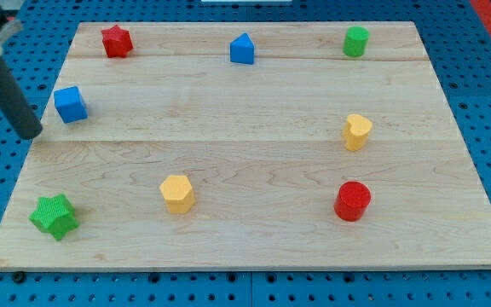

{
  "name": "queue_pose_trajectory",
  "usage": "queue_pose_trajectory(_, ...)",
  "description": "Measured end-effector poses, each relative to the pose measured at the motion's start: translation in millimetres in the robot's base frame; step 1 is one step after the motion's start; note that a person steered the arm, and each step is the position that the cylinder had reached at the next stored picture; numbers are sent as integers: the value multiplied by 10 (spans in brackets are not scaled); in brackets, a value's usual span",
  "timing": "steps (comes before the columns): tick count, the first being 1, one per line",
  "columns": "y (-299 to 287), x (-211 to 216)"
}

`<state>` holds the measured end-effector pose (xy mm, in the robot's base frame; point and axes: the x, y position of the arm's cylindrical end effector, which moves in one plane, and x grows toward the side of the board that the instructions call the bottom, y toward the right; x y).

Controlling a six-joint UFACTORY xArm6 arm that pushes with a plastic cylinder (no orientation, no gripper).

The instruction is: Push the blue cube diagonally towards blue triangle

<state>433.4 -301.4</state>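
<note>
The blue cube [71, 104] sits near the board's left edge, in the upper left. The blue triangle [242, 49] stands at the view's top centre, well to the cube's upper right. My tip [32, 134] is at the board's left edge, just below and left of the blue cube, a short gap apart from it. The dark rod rises from the tip toward the view's top left corner.
A red star [117, 40] is at the top left, a green cylinder [355, 41] at the top right. A yellow heart [357, 131] is at mid right, a red cylinder [352, 201] at lower right, a yellow hexagon [177, 194] at lower centre, a green star [54, 215] at lower left.
</note>
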Motion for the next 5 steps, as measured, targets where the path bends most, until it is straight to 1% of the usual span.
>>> queue_pose_trajectory(1,-10,-401)
queue_pose_trajectory(2,288,-491)
queue_pose_trajectory(4,1445,-458)
queue_pose_trajectory(5,1738,-597)
